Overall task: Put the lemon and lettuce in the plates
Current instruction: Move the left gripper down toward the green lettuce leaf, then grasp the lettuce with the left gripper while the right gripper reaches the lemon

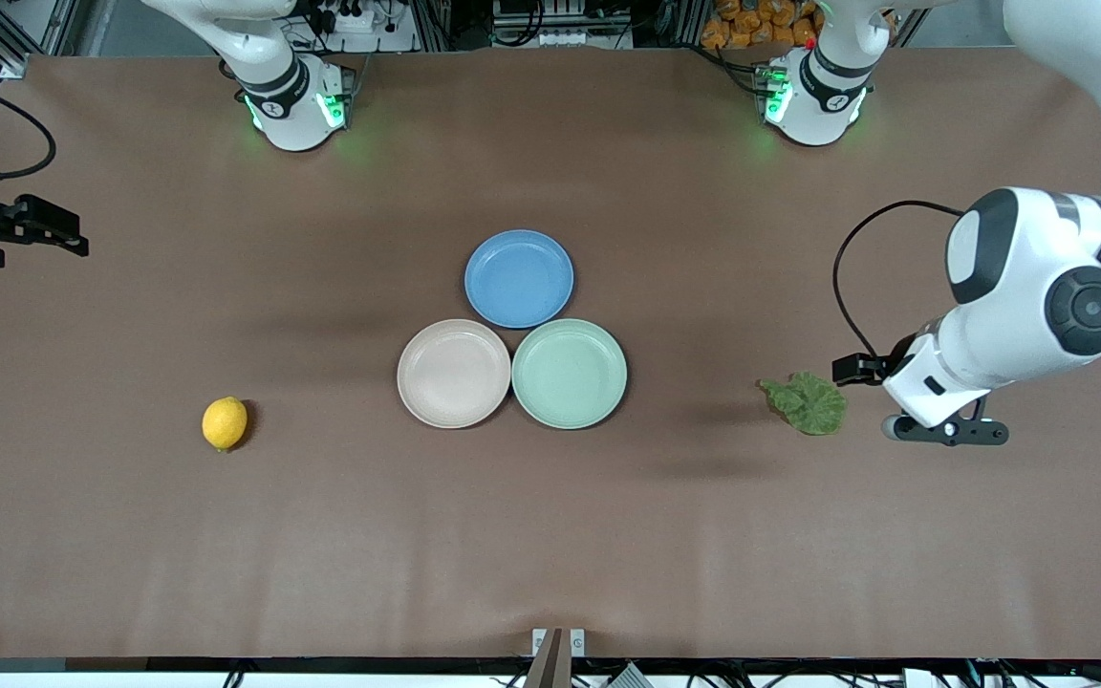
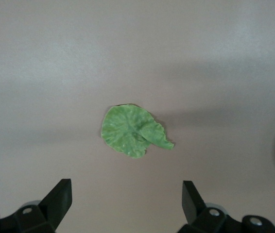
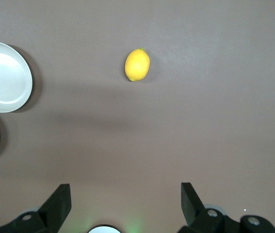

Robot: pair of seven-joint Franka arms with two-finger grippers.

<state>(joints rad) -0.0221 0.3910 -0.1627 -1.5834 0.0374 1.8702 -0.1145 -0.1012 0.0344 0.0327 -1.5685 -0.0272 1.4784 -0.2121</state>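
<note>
The yellow lemon (image 1: 225, 423) (image 3: 137, 64) lies on the brown table toward the right arm's end. The crinkled green lettuce (image 1: 807, 402) (image 2: 132, 131) lies flat toward the left arm's end. Two empty plates touch at mid-table, one beige-pink (image 1: 453, 373) and one mint green (image 1: 569, 373). My left gripper (image 2: 127, 187) hangs open over the table beside the lettuce, nothing between its fingers. My right gripper (image 3: 126, 189) is open and empty, high over the table's edge at the right arm's end, well apart from the lemon.
An empty blue plate (image 1: 519, 278) sits against the two plates, farther from the front camera. Both arm bases (image 1: 297, 105) (image 1: 813, 96) stand along the table's edge farthest from that camera. A small fixture (image 1: 557, 645) sits at the nearest edge.
</note>
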